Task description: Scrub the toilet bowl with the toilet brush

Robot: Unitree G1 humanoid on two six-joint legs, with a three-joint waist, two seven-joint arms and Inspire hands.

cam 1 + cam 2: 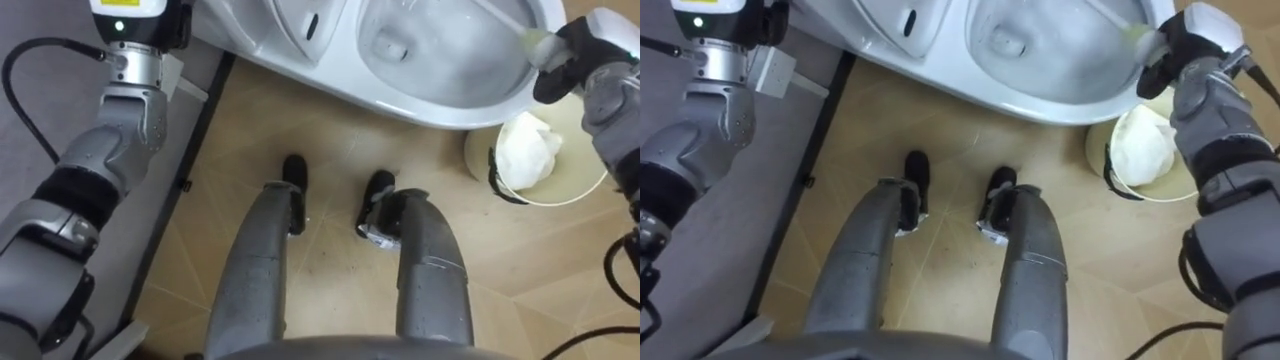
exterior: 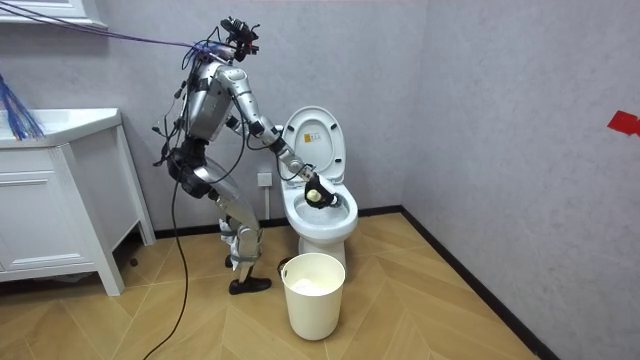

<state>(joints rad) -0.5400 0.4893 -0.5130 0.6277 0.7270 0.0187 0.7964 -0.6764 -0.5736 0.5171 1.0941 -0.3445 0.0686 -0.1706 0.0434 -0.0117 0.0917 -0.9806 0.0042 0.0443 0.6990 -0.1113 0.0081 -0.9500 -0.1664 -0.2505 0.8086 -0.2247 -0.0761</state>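
Observation:
The white toilet lies across the top of the eye views with its seat and lid raised. My right hand is at the bowl's right rim, shut on the pale handle of the toilet brush. The handle slants up and left over the bowl, and the brush's head is cut off by the top edge. In the room view I stand facing the toilet, leaning forward, with the right hand reaching into the bowl. My left arm reaches to the upper left; the left hand is cut off at the top edge.
A round white bin holding crumpled white paper stands on the wooden floor to the right of my feet, just in front of the toilet. A white cabinet stands at the room view's left. A grey wall lies to my left.

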